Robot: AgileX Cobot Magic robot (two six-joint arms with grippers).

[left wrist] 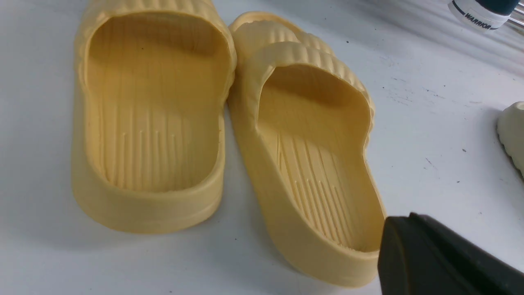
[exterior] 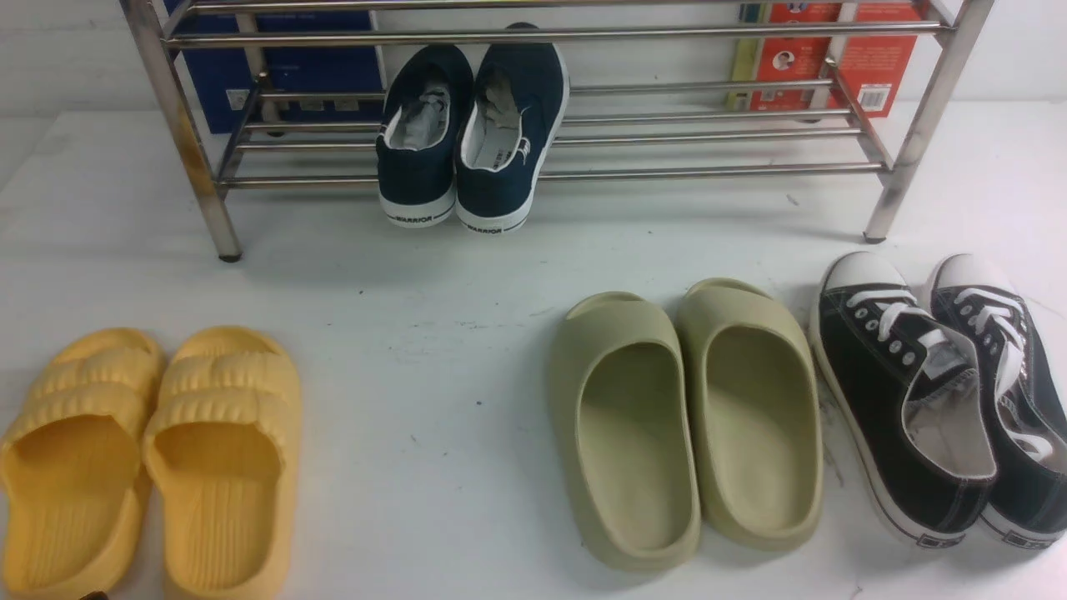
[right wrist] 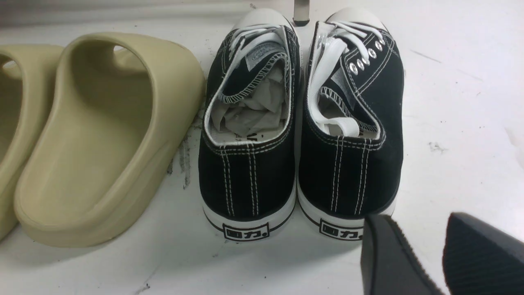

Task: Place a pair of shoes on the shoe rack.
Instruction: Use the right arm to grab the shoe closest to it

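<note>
The pair of shoes, two black canvas sneakers with white laces (exterior: 904, 392) (exterior: 1004, 367), stands side by side on the white table at the front right, toes toward the shoe rack (exterior: 550, 35). In the right wrist view both heels (right wrist: 247, 123) (right wrist: 354, 123) face the camera, with paper stuffed in one. My right gripper (right wrist: 417, 219) is open and empty, just behind the right sneaker's heel and a little to its outer side. My left gripper (left wrist: 403, 223) is shut and empty, just behind the heel of a yellow slide. Neither gripper shows in the front view.
Navy WARRIOR slip-ons (exterior: 467, 133) sit on the rack's low shelf, left of centre. Yellow slides (exterior: 150, 450) lie front left, and olive slides (exterior: 683, 417) lie close beside the black sneakers. A blue box (exterior: 283, 75) and a red box (exterior: 834, 58) stand behind the rack.
</note>
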